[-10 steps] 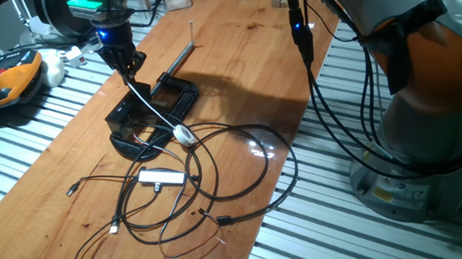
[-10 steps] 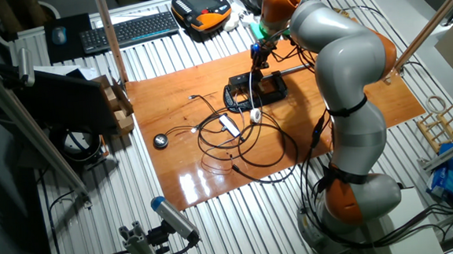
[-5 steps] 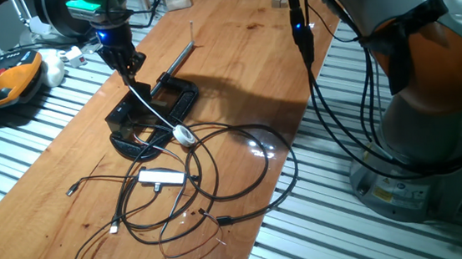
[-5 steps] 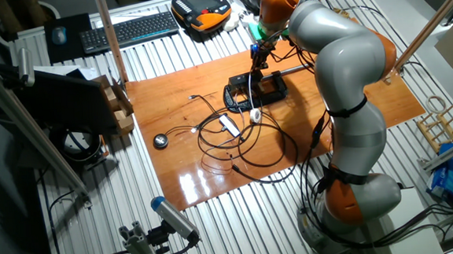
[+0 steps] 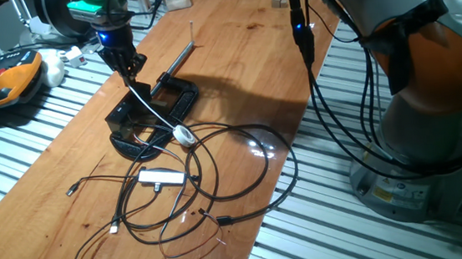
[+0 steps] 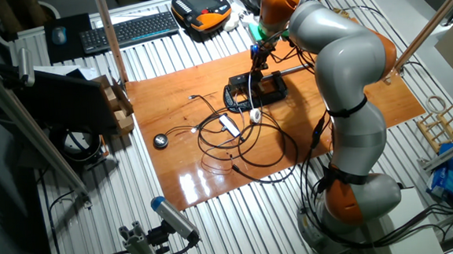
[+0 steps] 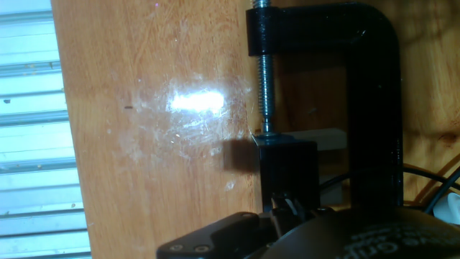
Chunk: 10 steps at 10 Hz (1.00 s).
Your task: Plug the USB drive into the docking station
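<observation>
Insertion under way above the docking station
The gripper (image 5: pixel 128 69) is held just over the docking station (image 5: pixel 152 107) on the table (image 5: pixel 233 54); its fingers are closed on the white cable, but seating remains unconfirmed

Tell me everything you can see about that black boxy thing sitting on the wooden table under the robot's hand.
The black boxy docking station looks like dark plastic, with a flat top. It stands upright on the long wooden table, near its left edge in one fixed view. Thin reddish wires sit at its front, and a white cable crosses its top. A black C-shaped clamp lies flat on the table, holding it. The gripper hangs just above it; contact is unclear.
</observation>
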Tool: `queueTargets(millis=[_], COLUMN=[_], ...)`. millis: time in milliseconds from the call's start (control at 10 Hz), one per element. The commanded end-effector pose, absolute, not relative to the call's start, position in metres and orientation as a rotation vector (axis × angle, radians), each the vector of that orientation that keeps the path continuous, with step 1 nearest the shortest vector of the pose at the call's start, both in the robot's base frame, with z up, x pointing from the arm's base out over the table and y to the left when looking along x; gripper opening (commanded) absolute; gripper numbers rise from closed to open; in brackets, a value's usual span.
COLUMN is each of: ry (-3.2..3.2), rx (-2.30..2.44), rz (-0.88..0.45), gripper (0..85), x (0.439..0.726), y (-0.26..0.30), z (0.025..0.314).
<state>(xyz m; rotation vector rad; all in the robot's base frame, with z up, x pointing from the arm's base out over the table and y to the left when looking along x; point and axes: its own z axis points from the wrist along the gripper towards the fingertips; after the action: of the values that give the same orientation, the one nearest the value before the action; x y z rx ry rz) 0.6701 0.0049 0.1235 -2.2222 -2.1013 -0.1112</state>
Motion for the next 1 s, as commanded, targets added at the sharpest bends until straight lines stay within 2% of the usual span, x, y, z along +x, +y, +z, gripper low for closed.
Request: queueTargets(millis=[0,900], ry=[-2.101,-2.095], rx=[-2.222,-2.229], rz=[-0.111,-0.113], gripper=[0.0,0.0], x=[0.67,0.669], y=[0.0048,0.0047], z=[0.1234,0.1202])
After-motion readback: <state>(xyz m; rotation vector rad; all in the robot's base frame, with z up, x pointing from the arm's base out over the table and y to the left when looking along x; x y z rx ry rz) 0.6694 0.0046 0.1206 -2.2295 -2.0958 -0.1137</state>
